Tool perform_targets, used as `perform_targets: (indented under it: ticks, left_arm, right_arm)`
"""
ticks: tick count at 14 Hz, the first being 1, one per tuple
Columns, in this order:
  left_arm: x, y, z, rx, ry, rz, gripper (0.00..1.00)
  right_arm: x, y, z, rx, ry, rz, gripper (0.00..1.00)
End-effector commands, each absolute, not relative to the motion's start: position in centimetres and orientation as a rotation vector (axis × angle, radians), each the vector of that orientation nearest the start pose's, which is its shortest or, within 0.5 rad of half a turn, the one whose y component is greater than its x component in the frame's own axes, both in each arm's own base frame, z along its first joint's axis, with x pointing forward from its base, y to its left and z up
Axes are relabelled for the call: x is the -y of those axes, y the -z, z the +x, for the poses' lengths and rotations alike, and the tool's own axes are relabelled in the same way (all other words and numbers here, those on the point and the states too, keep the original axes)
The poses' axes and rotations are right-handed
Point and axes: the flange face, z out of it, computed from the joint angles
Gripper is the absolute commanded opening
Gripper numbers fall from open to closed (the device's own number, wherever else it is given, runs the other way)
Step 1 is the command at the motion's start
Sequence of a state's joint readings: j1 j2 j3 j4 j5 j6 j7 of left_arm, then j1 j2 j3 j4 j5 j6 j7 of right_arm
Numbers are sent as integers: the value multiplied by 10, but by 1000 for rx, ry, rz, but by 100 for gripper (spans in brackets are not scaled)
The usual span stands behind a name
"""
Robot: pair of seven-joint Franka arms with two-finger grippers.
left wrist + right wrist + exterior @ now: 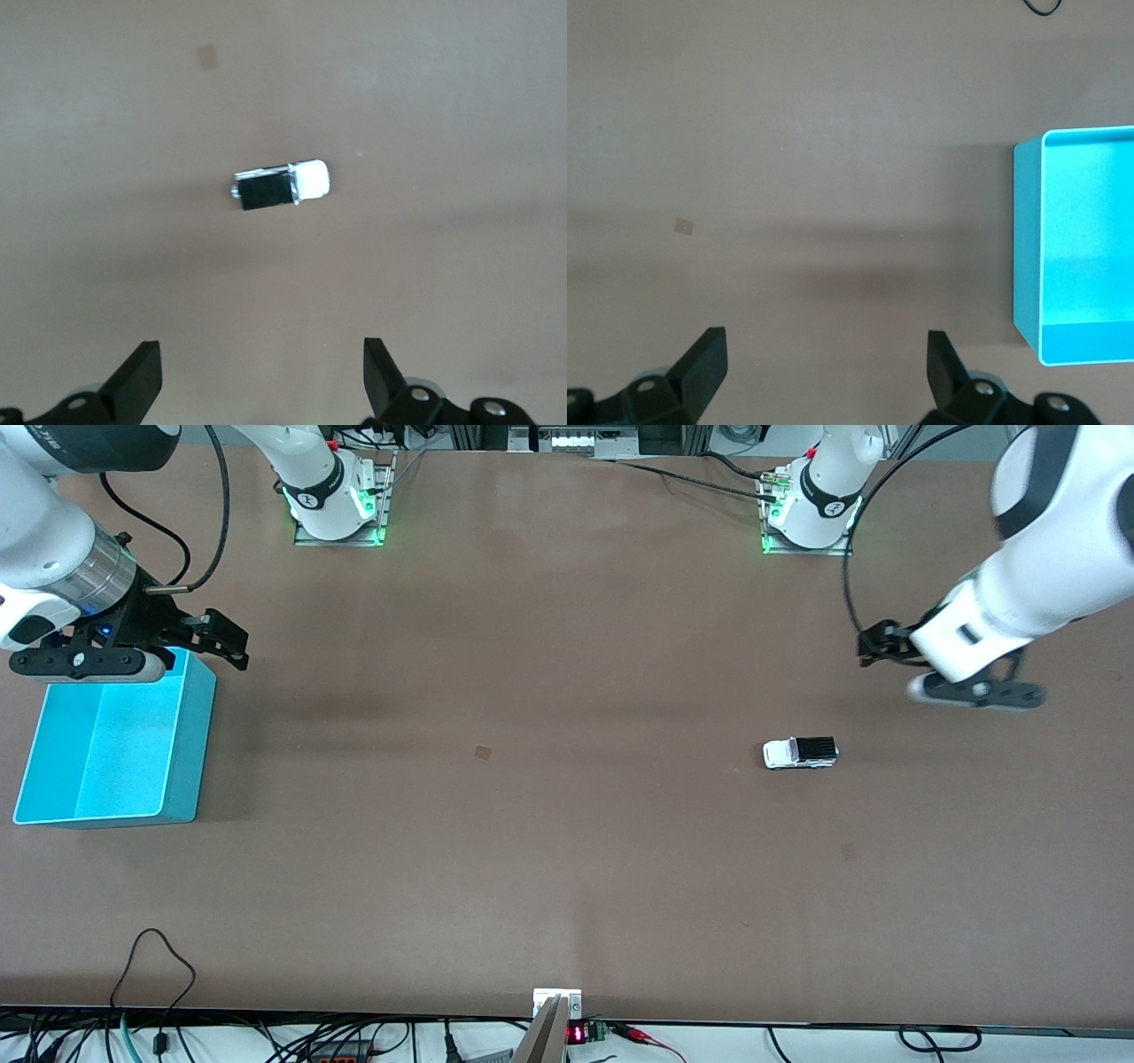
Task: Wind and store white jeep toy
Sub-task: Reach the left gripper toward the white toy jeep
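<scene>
The white jeep toy (800,754) sits on its wheels on the brown table (567,850), toward the left arm's end and about midway between the edge where the arm bases stand and the edge nearest the front camera. Its black ribbed roof panel points toward the left arm's end of the table and its white hood toward the right arm's end. In the left wrist view the jeep (281,185) lies alone on the bare surface, touching nothing.

The left gripper (873,646) hangs in the air over the table near the left arm's end, above a spot close to the jeep. Its fingers (142,379) are spread wide apart and hold nothing.

The right gripper (217,638) hangs over bare table beside a turquoise bin (190,717) that stands at the right arm's end of the table. Its fingers (707,363) are likewise spread apart and empty. The bin (1028,257) is open at the top, with nothing in the part of its inside that shows.
</scene>
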State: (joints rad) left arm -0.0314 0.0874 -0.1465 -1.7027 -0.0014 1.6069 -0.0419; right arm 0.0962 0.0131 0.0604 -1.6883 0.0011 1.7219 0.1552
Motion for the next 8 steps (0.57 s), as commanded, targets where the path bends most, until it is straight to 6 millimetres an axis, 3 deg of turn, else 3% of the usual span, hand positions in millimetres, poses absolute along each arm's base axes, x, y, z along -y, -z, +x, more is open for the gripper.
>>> perform_targets:
  ticks: [1,3,5,8]
  left_arm:
    - [105,-511,567,-439,-315,-3093,100]
    - [101,-484,579,-637,-352,-3068,100]
    - [98,-445,596,-942,-358,-3025,100]
    - [95,-407,610,-1430,-364,-2837,100]
  right_arm:
    - [-90,-581,557,-14,29,-3141,100]
    - [-90,-581,557,-14,29,-3141,100]
    - [-90,-581,557,-14,29,-3141,100]
    - [-90,-581,557,-14,29,-3141,100]
